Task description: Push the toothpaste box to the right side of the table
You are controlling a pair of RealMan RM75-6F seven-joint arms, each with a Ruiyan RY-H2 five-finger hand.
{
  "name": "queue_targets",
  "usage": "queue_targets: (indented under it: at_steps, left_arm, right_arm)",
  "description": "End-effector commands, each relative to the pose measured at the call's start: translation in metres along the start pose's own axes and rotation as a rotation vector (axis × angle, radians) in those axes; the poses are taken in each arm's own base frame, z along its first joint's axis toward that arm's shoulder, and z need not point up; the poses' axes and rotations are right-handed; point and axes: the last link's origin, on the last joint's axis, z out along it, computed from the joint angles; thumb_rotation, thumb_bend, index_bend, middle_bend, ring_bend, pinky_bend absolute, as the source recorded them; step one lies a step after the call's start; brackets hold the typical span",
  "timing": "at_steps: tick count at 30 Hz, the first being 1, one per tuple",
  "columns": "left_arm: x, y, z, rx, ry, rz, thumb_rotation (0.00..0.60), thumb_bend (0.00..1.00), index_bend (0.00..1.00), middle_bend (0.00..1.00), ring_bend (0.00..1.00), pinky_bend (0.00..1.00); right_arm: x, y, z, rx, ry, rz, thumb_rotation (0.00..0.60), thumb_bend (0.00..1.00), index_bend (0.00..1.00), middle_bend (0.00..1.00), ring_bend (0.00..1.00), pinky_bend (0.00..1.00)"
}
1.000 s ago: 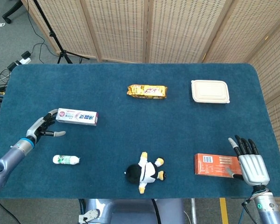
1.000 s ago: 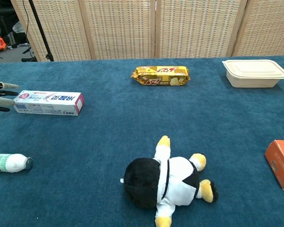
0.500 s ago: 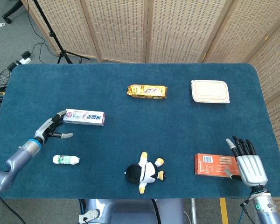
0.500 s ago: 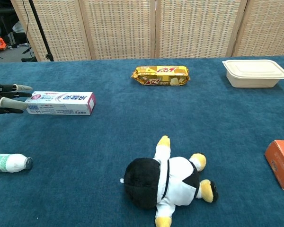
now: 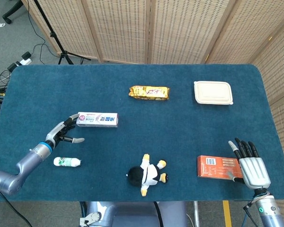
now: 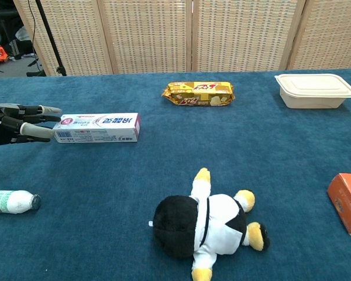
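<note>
— Currently, where is the toothpaste box (image 5: 98, 119)?

— Lying flat just off the fingertips of the left hand (image 5: 64, 132), at its left end; contact cannot be confirmed. Fingers are spread, holding nothing.

— And the right hand (image 5: 250, 164)?

— Fingers apart, palm down, above the right end of the orange box (image 5: 217, 167). A small bottle (image 5: 66, 162) lies near the left forearm.
</note>
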Motion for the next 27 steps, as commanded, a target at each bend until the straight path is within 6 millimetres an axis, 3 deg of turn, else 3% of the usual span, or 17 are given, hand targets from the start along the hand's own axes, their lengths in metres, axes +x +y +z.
queue_targets:
  at_steps: [1,27]
  left_arm:
    - [-0.005,0.003,0.002,-0.007,-0.008,-0.001,0.6,0.0,0.0,0.0,0.0,0.0]
    - [-0.046,0.032,0.022,-0.043,-0.077,0.029,0.6,0.0,0.0,0.0,0.0,0.0]
  right_arm:
    - [0.0,0.0,0.0,0.0,-0.001,-0.001,0.6,0.26,0.0,0.0,0.0,0.0]
    - [-0.001,0.002,0.002,-0.002,-0.014,0.013,0.6,0.26,0.0,0.0,0.0,0.0]
